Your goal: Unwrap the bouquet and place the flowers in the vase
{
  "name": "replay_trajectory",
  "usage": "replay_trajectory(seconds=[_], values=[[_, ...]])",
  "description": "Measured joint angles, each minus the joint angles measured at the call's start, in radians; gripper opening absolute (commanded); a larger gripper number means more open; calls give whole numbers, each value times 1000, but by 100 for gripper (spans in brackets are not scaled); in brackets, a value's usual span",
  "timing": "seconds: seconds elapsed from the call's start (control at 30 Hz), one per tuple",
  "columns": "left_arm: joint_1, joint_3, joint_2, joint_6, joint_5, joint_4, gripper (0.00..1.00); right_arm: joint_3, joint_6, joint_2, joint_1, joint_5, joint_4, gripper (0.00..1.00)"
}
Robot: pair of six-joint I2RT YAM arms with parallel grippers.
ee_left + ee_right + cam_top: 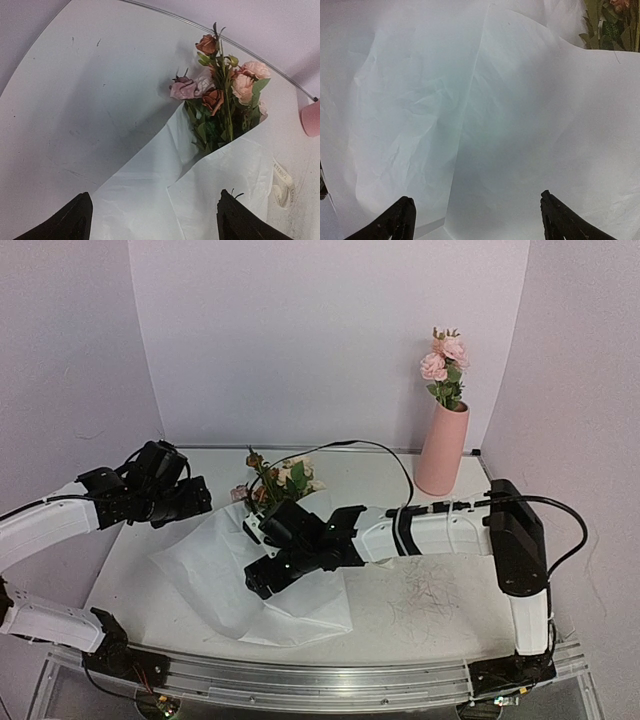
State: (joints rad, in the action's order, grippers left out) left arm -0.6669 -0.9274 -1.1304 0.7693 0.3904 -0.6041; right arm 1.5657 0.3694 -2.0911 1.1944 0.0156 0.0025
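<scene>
Although the wrapping lies loose, the task looks less than half done. At the left of the top view the left claw [154, 197] hovers above the desk [430, 610] with its fingers spread wide and nothing between them; its own camera looks down onto the near edge of the wrapping. Right of it, the white paper [215, 570] is spread out in a broad crumpled sheet across the lower centre of the frame, no longer rolled as a tight cone.

At the upper centre lies the bouquet [283, 480]. The flowers [220, 95], cream, pale pink and brownish with green leaves, have their heads clear of the wrap, while their stems run down into a fold of the paper and are hidden there.

Just below them in the top view the right claw [475, 200] hangs over the sheet, jaws wide apart and gripping nothing. The cream ribbon [282, 187] rests untied beside the paper's right edge, so that step appears finished.

At the upper right stands the vase [441, 450], upright and well apart from the bouquet, holding only a pair of brighter pink roses [443, 360]. What seems left: freeing the stems from the paper, lifting them, and carrying them across to the vase's mouth.
</scene>
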Motion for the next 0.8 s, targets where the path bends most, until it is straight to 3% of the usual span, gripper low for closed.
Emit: replay_trajectory(seconds=[0.33, 0.43, 0.6, 0.67, 0.8], values=[[96, 69, 13, 20, -31, 1, 87, 174, -14, -137, 59, 201, -71, 72], [106, 79, 11, 23, -32, 1, 87, 195, -16, -165, 75, 277, -99, 54], [117, 80, -1, 24, -32, 1, 87, 202, -21, -182, 91, 372, -128, 7], [117, 80, -12, 23, -32, 1, 87, 202, -23, -180, 95, 403, -130, 0], [117, 80, -28, 16, -32, 1, 87, 183, -4, -161, 97, 455, -129, 0]])
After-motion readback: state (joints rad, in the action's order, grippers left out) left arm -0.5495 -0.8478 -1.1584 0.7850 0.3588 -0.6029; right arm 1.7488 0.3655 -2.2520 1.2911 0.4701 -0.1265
